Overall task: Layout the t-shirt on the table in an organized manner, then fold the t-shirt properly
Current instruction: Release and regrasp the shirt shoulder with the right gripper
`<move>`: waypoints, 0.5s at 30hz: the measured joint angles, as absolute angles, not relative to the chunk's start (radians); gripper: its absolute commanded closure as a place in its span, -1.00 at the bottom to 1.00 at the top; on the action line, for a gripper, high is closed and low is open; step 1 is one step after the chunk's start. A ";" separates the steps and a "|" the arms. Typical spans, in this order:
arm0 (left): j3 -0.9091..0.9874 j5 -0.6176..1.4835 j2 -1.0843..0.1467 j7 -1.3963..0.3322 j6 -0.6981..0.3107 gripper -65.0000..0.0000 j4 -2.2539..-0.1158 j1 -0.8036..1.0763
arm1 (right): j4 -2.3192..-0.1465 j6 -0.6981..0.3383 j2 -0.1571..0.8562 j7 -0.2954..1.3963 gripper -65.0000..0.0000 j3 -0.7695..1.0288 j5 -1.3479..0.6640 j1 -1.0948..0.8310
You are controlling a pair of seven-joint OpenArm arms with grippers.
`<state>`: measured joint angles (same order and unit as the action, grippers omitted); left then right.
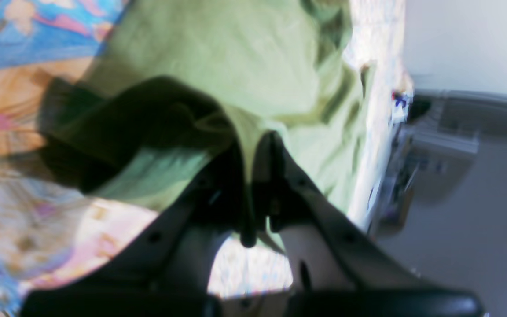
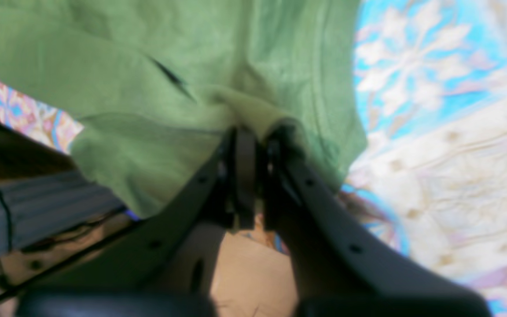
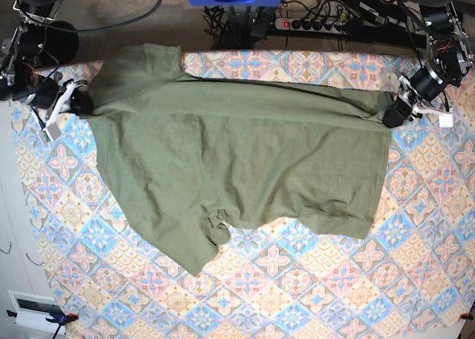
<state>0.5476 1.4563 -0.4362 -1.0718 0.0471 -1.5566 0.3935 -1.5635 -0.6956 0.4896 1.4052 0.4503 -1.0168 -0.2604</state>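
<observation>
T-shirt: the olive-green t-shirt (image 3: 237, 161) is stretched across the upper half of the table (image 3: 297, 294), its top edge pulled taut between the two arms; one sleeve rides up at about 11 o'clock, and the lower edge sags toward 7 o'clock with a small bunched wrinkle near the middle.

Right gripper: at 9 o'clock in the base view, the right gripper (image 3: 80, 100) sits at the shirt's side edge; the right wrist view brings it close, jaws of the right gripper (image 2: 255, 136) drawn nearly together with a fold of green fabric clamped between them.

Left gripper: at 3 o'clock in the base view, the left gripper (image 3: 392, 116) meets the shirt's far corner; the left wrist view shows the left gripper (image 1: 255, 145) pinched tight on a thin ridge of cloth, the t-shirt (image 1: 236, 57) fanning away from it.

Only in the base view: the whole garment's outline, both arms at once, and a power strip (image 3: 315, 21) beyond the table at 12 o'clock.

Only in the wrist views: how close the jaws stand and the cloth caught in them; the left wrist view also shows fabric lifted off the table (image 1: 11, 88), casting a dark shadow beneath, and both are blurred.

Containers: none in view.
</observation>
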 measured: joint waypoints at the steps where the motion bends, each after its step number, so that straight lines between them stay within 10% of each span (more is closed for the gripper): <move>1: 0.548 1.456 -0.429 -1.069 0.047 1.00 -1.538 0.382 | -1.542 -0.696 0.478 1.415 0.99 0.448 -1.009 -0.250; 15: 0.550 1.417 -0.426 -1.074 0.044 1.00 -1.415 0.257 | -1.511 -0.696 0.396 1.413 0.99 0.445 -0.891 -0.091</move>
<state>0.5503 1.4170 -0.4263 -1.0737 0.0441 -1.4155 0.2565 -1.5108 -0.6956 0.3962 1.4128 0.4450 -0.8913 -0.0906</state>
